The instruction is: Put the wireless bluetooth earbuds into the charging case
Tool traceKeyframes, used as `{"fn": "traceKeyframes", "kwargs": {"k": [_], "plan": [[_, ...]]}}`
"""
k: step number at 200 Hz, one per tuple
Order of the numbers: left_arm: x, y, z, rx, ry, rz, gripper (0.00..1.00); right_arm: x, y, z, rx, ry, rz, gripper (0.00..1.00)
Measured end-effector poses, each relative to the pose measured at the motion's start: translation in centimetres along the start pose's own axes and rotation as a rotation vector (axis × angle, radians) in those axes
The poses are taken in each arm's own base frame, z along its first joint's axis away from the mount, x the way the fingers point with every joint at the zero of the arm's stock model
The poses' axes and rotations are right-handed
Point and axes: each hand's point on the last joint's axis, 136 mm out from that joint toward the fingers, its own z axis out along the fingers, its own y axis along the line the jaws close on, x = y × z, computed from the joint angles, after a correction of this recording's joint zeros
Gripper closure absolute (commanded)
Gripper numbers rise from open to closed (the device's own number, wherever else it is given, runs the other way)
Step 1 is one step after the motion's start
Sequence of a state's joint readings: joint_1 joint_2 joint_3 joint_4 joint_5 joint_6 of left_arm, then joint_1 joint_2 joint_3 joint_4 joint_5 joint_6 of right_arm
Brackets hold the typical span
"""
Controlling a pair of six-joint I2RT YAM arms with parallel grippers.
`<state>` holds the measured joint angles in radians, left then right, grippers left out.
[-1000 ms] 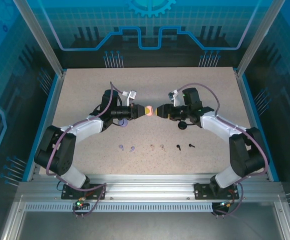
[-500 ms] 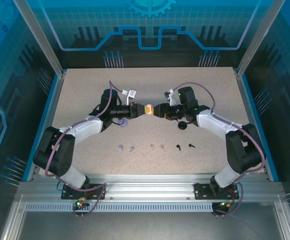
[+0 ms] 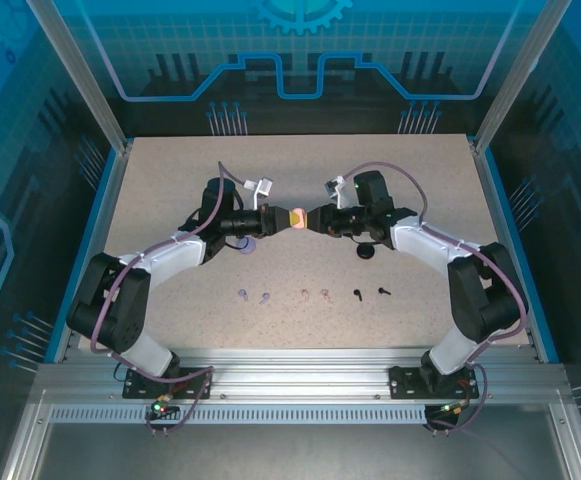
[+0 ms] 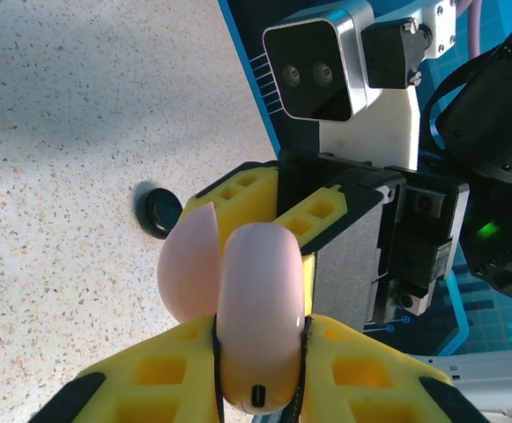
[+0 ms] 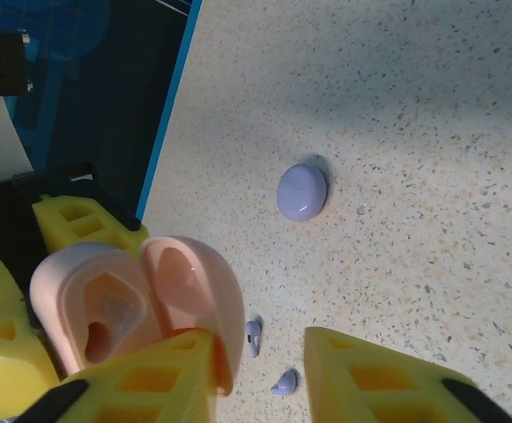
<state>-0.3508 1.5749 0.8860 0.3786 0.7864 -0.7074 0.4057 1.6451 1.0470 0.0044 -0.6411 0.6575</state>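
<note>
Arms (image 3: 175,250) inward: left gripper (image 3: 290,218), right gripper (image 3: 311,220) flank case (image 3: 298,218).

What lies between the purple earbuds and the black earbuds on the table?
The pink earbuds, in the top view, between the purple earbuds and the black earbuds.

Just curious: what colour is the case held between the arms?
The case is pale pink, clearest in the left wrist view.

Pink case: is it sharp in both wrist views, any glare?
Right wrist: the open pink case is sharp, no glare; a broad soft shadow crosses the table. Left wrist: also sharp, with a thin bright sheen along its edge.
</note>
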Motion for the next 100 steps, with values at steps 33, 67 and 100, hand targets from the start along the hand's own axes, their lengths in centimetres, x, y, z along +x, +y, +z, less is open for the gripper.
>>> {"fn": "traceKeyframes", "kwargs": {"k": [33, 67, 100], "plan": [[-0.12, 0.01, 0.02, -0.003, -0.006, 0.003, 1.0, -0.24, 0.7, 0.05, -0.031, 0.004, -0.016, 0.98], [-0.19, -0.02, 0.05, -0.003, -0.01, 0.006, 1.0, -0.24, 0.71, 0.04, -0.031, 0.005, -0.012, 1.0], [-0.21, 0.06, 0.14, -0.01, -0.015, 0.009, 0.61, -0.25, 0.54, 0.02, -0.021, 0.005, -0.008, 1.0]]}}
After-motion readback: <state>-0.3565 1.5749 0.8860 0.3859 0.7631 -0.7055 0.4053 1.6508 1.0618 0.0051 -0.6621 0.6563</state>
